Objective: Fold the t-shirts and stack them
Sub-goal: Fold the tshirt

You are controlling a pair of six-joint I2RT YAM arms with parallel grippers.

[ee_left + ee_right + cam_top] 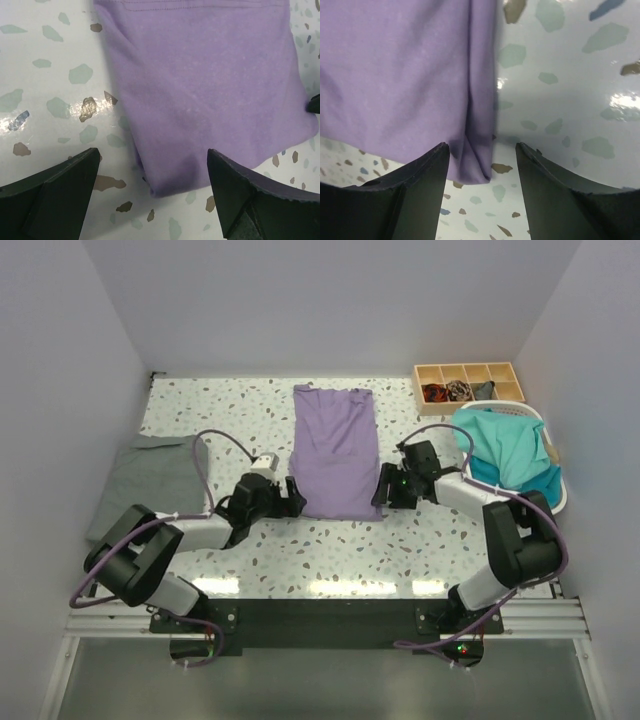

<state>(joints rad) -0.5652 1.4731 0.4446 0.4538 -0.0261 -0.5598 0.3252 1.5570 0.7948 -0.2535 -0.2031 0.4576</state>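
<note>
The lavender t-shirt [335, 450] lies folded into a long strip down the middle of the speckled table. My left gripper [297, 496] is open at its near left corner; in the left wrist view the corner [165, 180] sits between the spread fingers [55, 185]. My right gripper [381, 488] is open at its near right corner, which shows between the fingers [415, 190] in the right wrist view [475, 160]. A grey t-shirt [150, 480] lies folded at the left edge. Teal t-shirts [505, 450] fill the white basket [555, 495].
A wooden compartment tray [470, 385] with small items stands at the back right, just behind the basket. White walls enclose the table on three sides. The arm bases sit on a black rail [330, 615] at the near edge.
</note>
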